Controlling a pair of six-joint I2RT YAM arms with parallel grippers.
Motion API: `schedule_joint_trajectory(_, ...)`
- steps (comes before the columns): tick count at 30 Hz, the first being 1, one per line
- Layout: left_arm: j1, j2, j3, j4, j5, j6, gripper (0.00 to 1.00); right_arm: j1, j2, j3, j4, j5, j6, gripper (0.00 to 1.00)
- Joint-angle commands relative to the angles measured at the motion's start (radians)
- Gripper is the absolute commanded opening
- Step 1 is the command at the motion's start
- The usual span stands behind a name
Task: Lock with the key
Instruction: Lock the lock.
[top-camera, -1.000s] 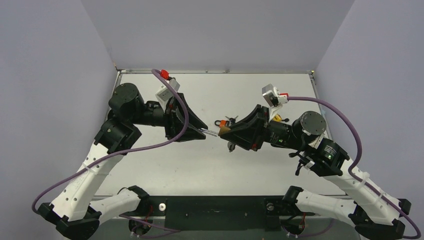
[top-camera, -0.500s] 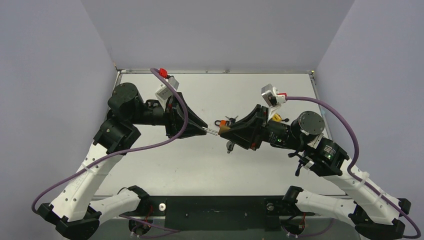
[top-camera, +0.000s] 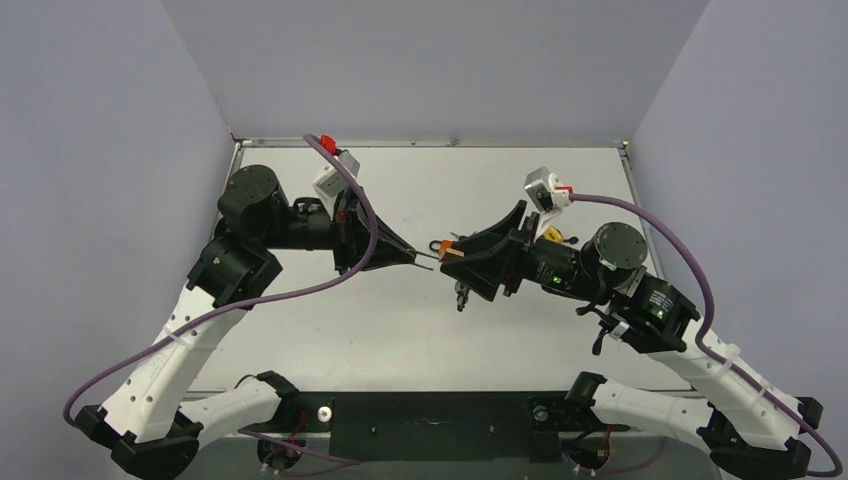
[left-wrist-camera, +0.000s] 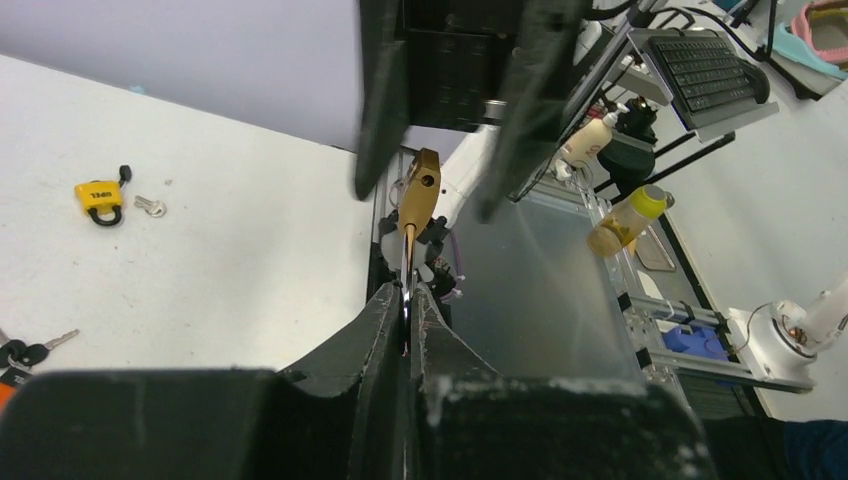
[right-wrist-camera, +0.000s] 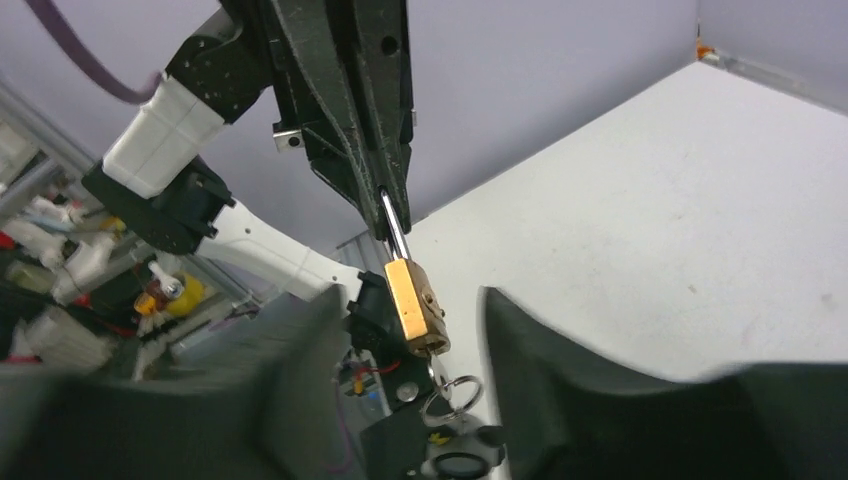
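Note:
My left gripper (top-camera: 414, 258) is shut on the steel shackle (right-wrist-camera: 393, 228) of a brass padlock (top-camera: 449, 252) and holds it in the air over the table's middle. In the left wrist view the padlock (left-wrist-camera: 420, 190) stands just past my closed fingertips (left-wrist-camera: 388, 305). A key (right-wrist-camera: 437, 368) sits in the padlock's (right-wrist-camera: 410, 300) keyhole with a split ring (right-wrist-camera: 450, 393) hanging from it. My right gripper (right-wrist-camera: 412, 297) is open, its jaws spread on either side of the padlock without touching it; it also shows in the top view (top-camera: 458, 268).
A yellow padlock (left-wrist-camera: 100, 198) with a small key (left-wrist-camera: 152, 207) lies on the white table (top-camera: 330, 330); it shows by the right arm (top-camera: 552, 237). An orange padlock with black-headed keys (top-camera: 455, 240) by it lies near the middle. Walls enclose the table on three sides.
My right gripper has opened and let go of the key, its jaws now spread around the padlock. The left gripper still holds the shackle in about the same place.

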Motion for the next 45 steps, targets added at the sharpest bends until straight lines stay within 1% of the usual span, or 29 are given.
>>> schedule_joint_trajectory(1, -0.002, -0.006, 0.077, 0.013, -0.093, -0.02, 0.0, 0.007, -0.043, 0.055, -0.015, 0.132, -0.072, 0.73)
schedule_joint_trajectory(3, -0.002, -0.01, 0.087, 0.025, -0.121, -0.038, 0.0, 0.007, -0.067, 0.056, -0.028, 0.189, -0.115, 0.81)
schedule_joint_trajectory(6, -0.002, -0.013, 0.096, 0.044, -0.153, -0.065, 0.0, 0.006, -0.085, 0.056, -0.03, 0.238, -0.144, 0.83)
schedule_joint_trajectory(11, -0.004, -0.015, 0.109, 0.106, -0.199, -0.182, 0.0, 0.007, -0.074, 0.081, -0.05, 0.301, -0.207, 0.77)
schedule_joint_trajectory(13, -0.004, -0.004, 0.134, 0.092, -0.222, -0.21, 0.0, 0.008, -0.082, 0.103, -0.047, 0.324, -0.228, 0.76)
schedule_joint_trajectory(17, -0.006, -0.002, 0.145, 0.101, -0.208, -0.234, 0.0, 0.007, -0.054, 0.164, -0.05, 0.349, -0.236, 0.73)
schedule_joint_trajectory(20, -0.006, -0.001, 0.151, 0.09, -0.209, -0.229, 0.0, 0.014, -0.009, 0.193, -0.057, 0.308, -0.233, 0.7)
schedule_joint_trajectory(24, -0.009, -0.009, 0.144, 0.134, -0.199, -0.258, 0.0, 0.019, -0.002, 0.172, 0.006, 0.214, -0.21, 0.7)
schedule_joint_trajectory(27, -0.013, -0.011, 0.148, 0.187, -0.188, -0.289, 0.0, 0.019, 0.02, 0.184, 0.006, 0.14, -0.211, 0.7)
schedule_joint_trajectory(31, -0.028, -0.005, 0.167, 0.21, -0.181, -0.317, 0.0, 0.011, 0.059, 0.201, -0.001, 0.044, -0.225, 0.68)
schedule_joint_trajectory(37, -0.043, -0.005, 0.175, 0.213, -0.186, -0.336, 0.0, -0.03, 0.091, 0.199, 0.056, -0.106, -0.185, 0.55)
schedule_joint_trajectory(39, -0.047, -0.007, 0.179, 0.215, -0.185, -0.339, 0.0, -0.067, 0.088, 0.182, 0.091, -0.156, -0.143, 0.52)
schedule_joint_trajectory(41, -0.049, -0.007, 0.184, 0.212, -0.186, -0.34, 0.0, -0.094, 0.076, 0.158, 0.166, -0.201, -0.101, 0.5)
schedule_joint_trajectory(45, -0.052, -0.005, 0.188, 0.203, -0.189, -0.339, 0.0, -0.12, 0.058, 0.122, 0.245, -0.27, -0.035, 0.47)
